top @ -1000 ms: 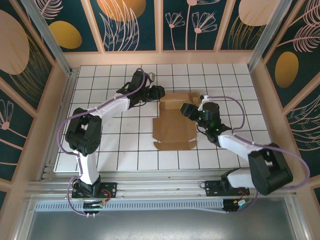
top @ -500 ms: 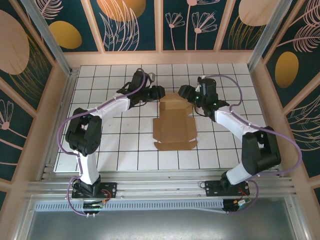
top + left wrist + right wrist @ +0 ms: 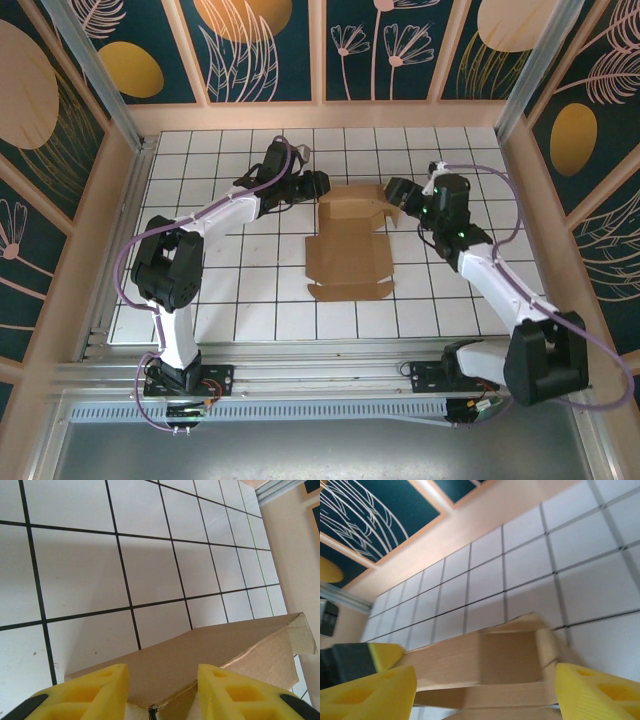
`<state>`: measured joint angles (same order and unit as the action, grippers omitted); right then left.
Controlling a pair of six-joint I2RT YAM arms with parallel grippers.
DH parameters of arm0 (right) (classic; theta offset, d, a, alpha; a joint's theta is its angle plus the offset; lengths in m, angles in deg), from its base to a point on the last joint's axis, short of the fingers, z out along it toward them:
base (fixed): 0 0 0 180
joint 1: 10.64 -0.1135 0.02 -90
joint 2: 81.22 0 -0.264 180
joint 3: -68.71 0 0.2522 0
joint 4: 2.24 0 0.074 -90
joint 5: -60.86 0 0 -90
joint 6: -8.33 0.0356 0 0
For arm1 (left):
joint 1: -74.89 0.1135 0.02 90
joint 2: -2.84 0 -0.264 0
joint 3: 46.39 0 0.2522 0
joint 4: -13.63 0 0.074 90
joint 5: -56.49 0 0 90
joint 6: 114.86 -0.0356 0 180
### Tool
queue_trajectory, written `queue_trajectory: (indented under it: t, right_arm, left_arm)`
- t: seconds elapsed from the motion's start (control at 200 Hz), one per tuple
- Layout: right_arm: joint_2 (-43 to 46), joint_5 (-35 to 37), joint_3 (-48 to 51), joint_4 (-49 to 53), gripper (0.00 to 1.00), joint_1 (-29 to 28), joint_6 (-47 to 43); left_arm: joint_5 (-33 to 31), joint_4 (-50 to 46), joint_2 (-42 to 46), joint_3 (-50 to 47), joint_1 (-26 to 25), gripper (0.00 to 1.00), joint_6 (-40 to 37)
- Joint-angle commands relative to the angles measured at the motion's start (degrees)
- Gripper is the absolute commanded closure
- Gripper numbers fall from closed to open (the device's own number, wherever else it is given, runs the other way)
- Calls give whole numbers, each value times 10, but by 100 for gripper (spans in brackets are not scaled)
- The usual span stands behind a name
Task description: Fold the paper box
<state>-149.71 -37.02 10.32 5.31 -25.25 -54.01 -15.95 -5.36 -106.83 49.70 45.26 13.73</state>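
Note:
The paper box (image 3: 347,255), tan cardboard, lies partly folded at the middle of the tiled table, its far end raised into low walls. My left gripper (image 3: 320,186) is at the box's far left corner. In the left wrist view its yellow fingers (image 3: 90,687) sit on either side of a raised cardboard wall (image 3: 215,650), part open around it. My right gripper (image 3: 392,193) hovers at the far right corner, open wide. In the right wrist view the folded end of the box (image 3: 520,657) lies between its spread fingers (image 3: 375,690), apart from both.
White table with a black grid (image 3: 220,290). Patterned enclosure walls (image 3: 270,50) and aluminium posts (image 3: 95,70) ring it on three sides. The other arm's yellow finger (image 3: 385,655) shows at the box's left end in the right wrist view.
My right arm swung from over the box's right side to the far edge, then back right to the far right corner, and its jaws spread wider. The left arm and box held still.

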Motion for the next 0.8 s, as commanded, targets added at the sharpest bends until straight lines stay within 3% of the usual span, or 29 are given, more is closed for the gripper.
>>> queue_trajectory:
  t: [0.0,0.195,0.31,0.561,0.671,0.796]
  right_arm:
    - [8,27,48,-47,32,17,-144]
    - [-81,-68,23,-61,45,39,-191]
    - [-133,-72,-1,-73,49,39,-193]
    - [-170,2,-4,-101,80,25,-230]
    - [-158,44,7,-98,88,2,-261]
    - [-143,70,18,-97,92,-13,-268]
  left_arm:
    - [-2,-29,-15,14,-3,60,-6]
    - [-5,-32,-16,14,-3,60,-6]
    - [-10,-35,-14,14,-3,59,-9]
    - [-41,-50,10,36,-3,46,-27]
    - [-82,-58,51,38,-3,40,-52]
    - [-123,-34,134,-8,-14,39,-71]
